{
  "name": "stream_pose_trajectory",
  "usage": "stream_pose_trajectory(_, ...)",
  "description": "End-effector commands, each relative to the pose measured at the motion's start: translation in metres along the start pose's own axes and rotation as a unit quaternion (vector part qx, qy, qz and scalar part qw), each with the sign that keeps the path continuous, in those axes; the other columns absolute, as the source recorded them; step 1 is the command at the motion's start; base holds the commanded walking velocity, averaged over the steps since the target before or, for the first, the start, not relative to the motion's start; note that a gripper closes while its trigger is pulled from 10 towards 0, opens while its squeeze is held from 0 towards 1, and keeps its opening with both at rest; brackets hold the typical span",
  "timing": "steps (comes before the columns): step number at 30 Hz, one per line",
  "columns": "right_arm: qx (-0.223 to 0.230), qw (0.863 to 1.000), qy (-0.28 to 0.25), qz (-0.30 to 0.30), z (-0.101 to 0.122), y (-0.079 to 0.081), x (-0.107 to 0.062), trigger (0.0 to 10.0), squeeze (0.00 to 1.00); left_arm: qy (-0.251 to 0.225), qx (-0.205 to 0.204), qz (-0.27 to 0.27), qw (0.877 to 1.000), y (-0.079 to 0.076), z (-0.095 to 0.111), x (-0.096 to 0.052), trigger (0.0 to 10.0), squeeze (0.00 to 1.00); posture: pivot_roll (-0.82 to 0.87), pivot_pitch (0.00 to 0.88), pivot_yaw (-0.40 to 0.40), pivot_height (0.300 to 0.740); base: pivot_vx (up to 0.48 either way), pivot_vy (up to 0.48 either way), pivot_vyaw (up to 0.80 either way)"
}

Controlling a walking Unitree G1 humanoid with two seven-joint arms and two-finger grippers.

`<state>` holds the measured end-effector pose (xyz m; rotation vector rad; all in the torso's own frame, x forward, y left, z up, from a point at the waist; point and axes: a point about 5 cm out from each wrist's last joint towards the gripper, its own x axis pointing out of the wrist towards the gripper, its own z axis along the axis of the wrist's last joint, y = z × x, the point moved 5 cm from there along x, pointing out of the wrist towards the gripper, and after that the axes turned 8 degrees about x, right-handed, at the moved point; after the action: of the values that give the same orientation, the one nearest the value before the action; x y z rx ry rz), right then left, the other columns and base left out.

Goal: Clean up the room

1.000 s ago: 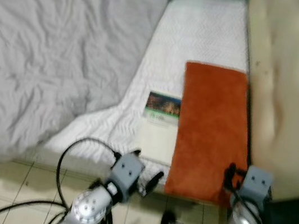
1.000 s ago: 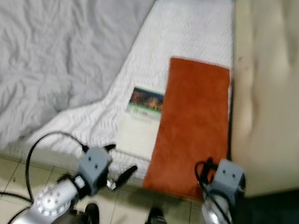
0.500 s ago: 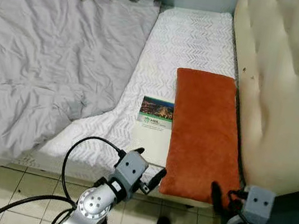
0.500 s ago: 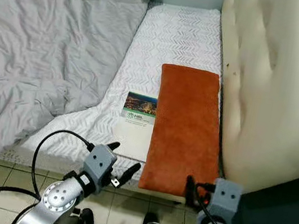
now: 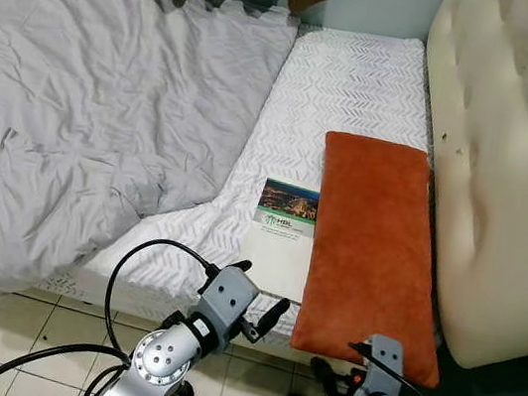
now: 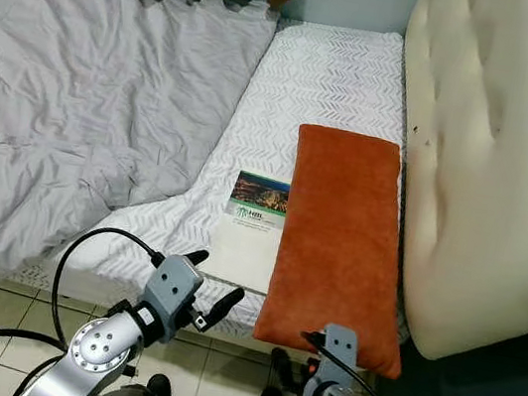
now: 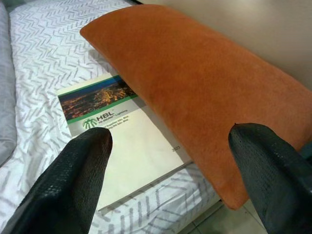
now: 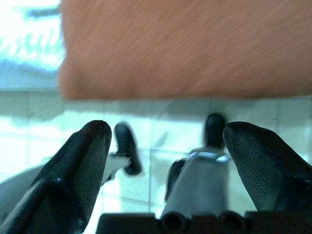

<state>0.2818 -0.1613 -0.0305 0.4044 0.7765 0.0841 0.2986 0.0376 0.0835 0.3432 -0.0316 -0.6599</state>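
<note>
An orange pillow (image 5: 370,237) lies lengthwise on the white mattress (image 5: 353,82), against the cream headboard. A booklet (image 5: 282,229) with a city photo on its cover lies flat beside it, its edge tucked under the pillow. My left gripper (image 5: 257,292) hovers open at the bed's near edge, just short of the booklet (image 7: 122,146) and the pillow (image 7: 204,83). My right gripper (image 5: 328,377) is open and hangs below the pillow's near end, pointing down at the floor; in its wrist view the pillow's edge (image 8: 185,48) is above the fingers (image 8: 80,168).
A crumpled grey blanket (image 5: 85,120) covers the left of the bed and hangs over its edge. The padded headboard (image 5: 510,167) rises on the right. Pale floor tiles (image 5: 7,358) run along the bed. My own feet (image 8: 126,151) stand below the right gripper.
The camera has steadied and shifted. My right gripper has dropped from the pillow's near end to below the bed edge and turned down. The left gripper holds about the same place.
</note>
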Motion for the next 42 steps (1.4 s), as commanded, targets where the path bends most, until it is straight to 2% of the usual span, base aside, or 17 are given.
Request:
stream_pose_trajectory(1, 0.004, 0.999, 0.032, 0.001, -0.015, -0.003, 0.000, 10.0, 0.00, 0.008, -0.001, 0.003, 1.000, -0.001, -0.005, -0.005, 10.0, 0.00, -0.03, 0.286, 0.010, 0.740, 0.000, 0.000, 0.00)
stream_pose_trajectory(3, -0.008, 0.998, 0.067, 0.007, -0.032, -0.001, 0.008, 10.0, 0.00, 0.011, -0.003, 0.006, 1.000, -0.001, -0.006, -0.006, 10.0, 0.00, -0.02, 0.284, 0.009, 0.740, 0.000, 0.000, 0.00)
stream_pose_trajectory(5, -0.019, 0.997, 0.078, 0.006, -0.039, -0.002, 0.015, 10.0, 0.00, 0.012, -0.002, 0.008, 1.000, -0.001, -0.007, -0.007, 10.0, 0.00, -0.02, 0.284, 0.009, 0.740, 0.000, 0.000, 0.00)
stream_pose_trajectory(8, -0.028, 0.996, 0.080, 0.007, -0.042, 0.003, 0.025, 10.0, 0.00, 0.013, -0.001, 0.009, 1.000, 0.000, -0.007, -0.007, 10.0, 0.00, -0.01, 0.284, 0.019, 0.740, 0.000, 0.000, 0.00)
stream_pose_trajectory(11, -0.031, 0.997, 0.074, 0.011, -0.038, 0.016, 0.033, 10.0, 0.00, 0.014, 0.001, 0.010, 1.000, 0.001, -0.007, -0.008, 10.0, 0.00, 0.00, 0.286, 0.022, 0.740, 0.000, 0.000, 0.00)
stream_pose_trajectory(14, -0.038, 0.997, 0.062, 0.021, -0.030, 0.030, 0.039, 10.0, 0.00, 0.014, 0.003, 0.011, 1.000, 0.002, -0.007, -0.008, 10.0, 0.00, 0.01, 0.289, 0.022, 0.740, 0.000, 0.000, 0.00)
stream_pose_trajectory(16, -0.046, 0.998, 0.038, 0.037, -0.015, 0.046, 0.046, 10.0, 0.00, 0.015, 0.004, 0.014, 1.000, 0.003, -0.007, -0.009, 10.0, 0.00, 0.02, 0.289, 0.020, 0.740, 0.000, 0.000, 0.00)
stream_pose_trajectory(19, -0.046, 0.998, 0.031, 0.040, -0.012, 0.049, 0.047, 10.0, 0.00, 0.015, 0.004, 0.015, 1.000, 0.003, -0.008, -0.009, 10.0, 0.00, 0.02, 0.289, 0.019, 0.740, 0.000, 0.000, 0.00)
stream_pose_trajectory(21, -0.038, 0.998, 0.012, 0.051, 0.000, 0.060, 0.050, 10.0, 0.00, 0.017, 0.004, 0.017, 1.000, 0.004, -0.009, -0.010, 10.0, 0.00, 0.02, 0.288, 0.016, 0.740, 0.000, 0.000, 0.00)
stream_pose_trajectory(30, -0.041, 0.998, 0.000, 0.047, 0.004, 0.071, 0.055, 10.0, 0.00, 0.022, 0.002, 0.020, 1.000, 0.004, -0.010, -0.010, 10.0, 0.00, 0.03, 0.292, 0.017, 0.740, 0.000, 0.000, 0.00)
stream_pose_trajectory(34, -0.042, 0.998, -0.024, 0.048, 0.018, 0.079, 0.057, 10.0, 0.00, 0.022, 0.003, 0.020, 1.000, 0.004, -0.010, -0.010, 10.0, 0.00, 0.03, 0.293, 0.019, 0.740, 0.000, 0.000, 0.00)
stream_pose_trajectory(35, -0.054, 0.997, -0.045, 0.044, 0.029, 0.080, 0.057, 10.0, 0.00, 0.023, 0.003, 0.020, 1.000, 0.003, -0.011, -0.010, 10.0, 0.00, 0.03, 0.292, 0.018, 0.740, 0.000, 0.000, 0.00)
stream_pose_trajectory(42, -0.098, 0.990, -0.097, 0.015, 0.056, 0.075, 0.055, 10.0, 0.00, 0.023, 0.002, 0.020, 1.000, 0.002, -0.010, -0.010, 10.0, 0.00, 0.03, 0.294, 0.015, 0.740, 0.000, 0.000, 0.00)
